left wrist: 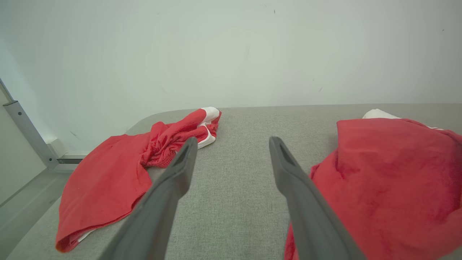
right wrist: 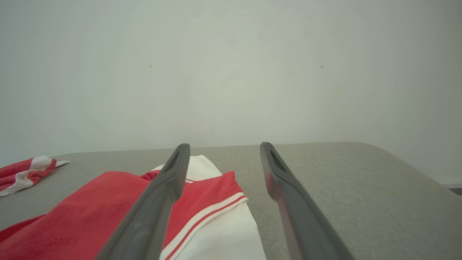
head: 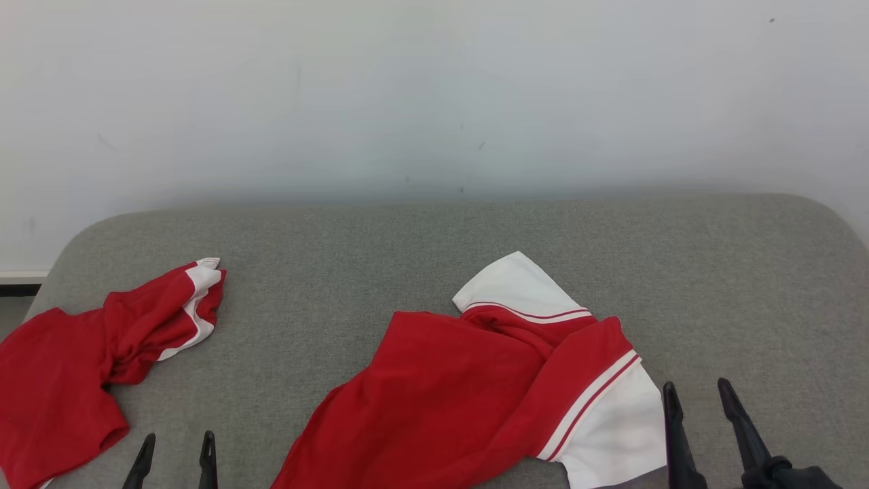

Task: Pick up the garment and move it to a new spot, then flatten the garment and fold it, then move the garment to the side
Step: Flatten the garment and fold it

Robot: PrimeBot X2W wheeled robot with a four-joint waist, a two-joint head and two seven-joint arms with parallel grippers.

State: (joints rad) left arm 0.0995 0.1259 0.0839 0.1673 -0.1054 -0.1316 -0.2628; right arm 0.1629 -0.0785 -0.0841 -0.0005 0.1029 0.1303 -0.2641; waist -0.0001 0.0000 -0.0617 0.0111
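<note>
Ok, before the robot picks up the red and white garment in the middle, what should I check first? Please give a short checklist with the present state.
1. Left gripper open and empty: ok.
2. Right gripper open and empty: ok.
3. Middle garment lies flat: not ok, it is crumpled and bunched.
4. Left garment apart from the middle one: ok, bare surface shows between them.
5. Free grey surface for a new spot: ok, behind the middle one and to its right.
6. Near edge of the middle one: cannot tell, it runs past the bottom edge of the head view.
</note>
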